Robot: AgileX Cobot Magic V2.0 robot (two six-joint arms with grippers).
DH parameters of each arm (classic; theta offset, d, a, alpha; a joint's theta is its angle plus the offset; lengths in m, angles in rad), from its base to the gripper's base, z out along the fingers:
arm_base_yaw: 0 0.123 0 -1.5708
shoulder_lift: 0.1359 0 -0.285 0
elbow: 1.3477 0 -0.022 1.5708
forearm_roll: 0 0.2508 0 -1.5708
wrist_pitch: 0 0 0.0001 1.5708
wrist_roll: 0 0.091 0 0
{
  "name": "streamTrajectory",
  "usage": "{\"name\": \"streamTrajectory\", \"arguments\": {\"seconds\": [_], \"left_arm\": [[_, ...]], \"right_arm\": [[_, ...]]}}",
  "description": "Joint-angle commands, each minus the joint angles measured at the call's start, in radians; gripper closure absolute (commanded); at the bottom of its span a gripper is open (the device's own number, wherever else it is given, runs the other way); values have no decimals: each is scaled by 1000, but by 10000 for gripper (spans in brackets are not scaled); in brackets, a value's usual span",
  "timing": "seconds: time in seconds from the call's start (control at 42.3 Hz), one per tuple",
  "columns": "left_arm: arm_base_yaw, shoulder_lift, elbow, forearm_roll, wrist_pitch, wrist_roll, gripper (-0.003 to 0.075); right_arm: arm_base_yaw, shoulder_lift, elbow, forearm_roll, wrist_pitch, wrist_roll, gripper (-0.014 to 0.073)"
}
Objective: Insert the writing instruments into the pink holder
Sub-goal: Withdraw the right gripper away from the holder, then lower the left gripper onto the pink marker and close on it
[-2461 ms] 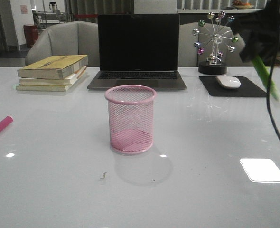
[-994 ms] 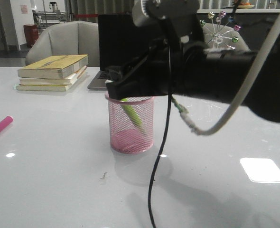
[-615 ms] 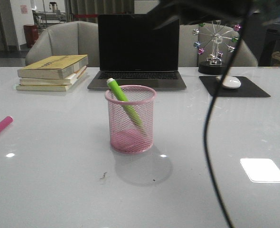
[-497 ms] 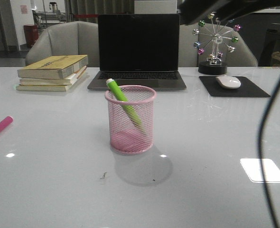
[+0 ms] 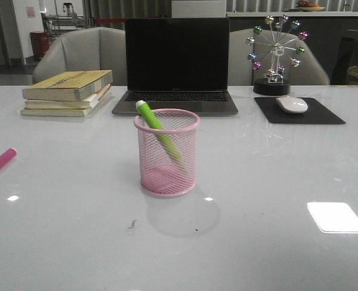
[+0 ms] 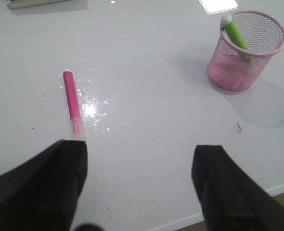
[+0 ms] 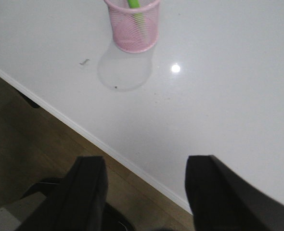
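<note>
The pink holder (image 5: 167,151) stands mid-table, with the lime green marker (image 5: 158,130) leaning inside it, white end up over the rim. It also shows in the left wrist view as the pink holder (image 6: 238,67) with the green marker (image 6: 236,36), and in the right wrist view as the pink holder (image 7: 132,29). The magenta marker (image 5: 0,162) lies flat at the table's left edge; the same magenta marker (image 6: 72,100) runs up to one finger of my left gripper (image 6: 139,149), which is open and empty. My right gripper (image 7: 144,166) is open and empty, over the table's front edge.
A laptop (image 5: 176,63) stands behind the holder. A stack of books (image 5: 67,91) lies at the back left. A mouse (image 5: 291,104) on a black pad and a ferris-wheel ornament (image 5: 275,54) are at the back right. Floor (image 7: 45,134) shows below the table's front edge.
The right arm carried the green marker in from the right, let it go inside the holder, then withdrew up and right out of the front view. The magenta marker has not moved.
</note>
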Motion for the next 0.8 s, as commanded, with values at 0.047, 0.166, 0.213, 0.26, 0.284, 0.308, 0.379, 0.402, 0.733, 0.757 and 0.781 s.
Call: {"name": "streamTrajectory", "arguments": {"seconds": [0.047, 0.166, 0.213, 0.26, 0.284, 0.308, 0.379, 0.402, 0.733, 0.757, 0.781], "left_arm": [[-2, 16, -33, -9, 3, -23, 213], [27, 80, -53, 0, 44, -31, 213], [47, 113, -61, 0, 45, -31, 213], [70, 157, -71, 0, 48, -31, 213], [84, 183, -78, -7, 51, -31, 213], [91, 204, -82, -9, 51, -31, 213], [127, 276, -104, -9, 47, -31, 213], [142, 298, -114, -9, 44, -31, 213], [274, 648, -301, -23, -44, -31, 213], [277, 671, -316, -23, -44, -31, 213], [281, 701, -333, -23, -44, -31, 213]], "right_arm": [[-4, -5, -28, -39, -38, 16, 115], [-4, -5, -28, -39, -19, 16, 115], [-4, -5, -28, -39, -18, 16, 115], [-4, -5, -28, -39, -18, 16, 115], [-4, -5, -28, -39, -18, 16, 115], [-4, -5, -28, -39, -18, 16, 115], [-4, -5, -28, -39, -18, 16, 115], [-4, -5, -28, -39, -18, 16, 115], [-4, -5, -28, -39, -18, 16, 115], [-4, -5, -28, -39, -18, 16, 115], [-4, -5, -28, -39, -18, 16, 115]]}}
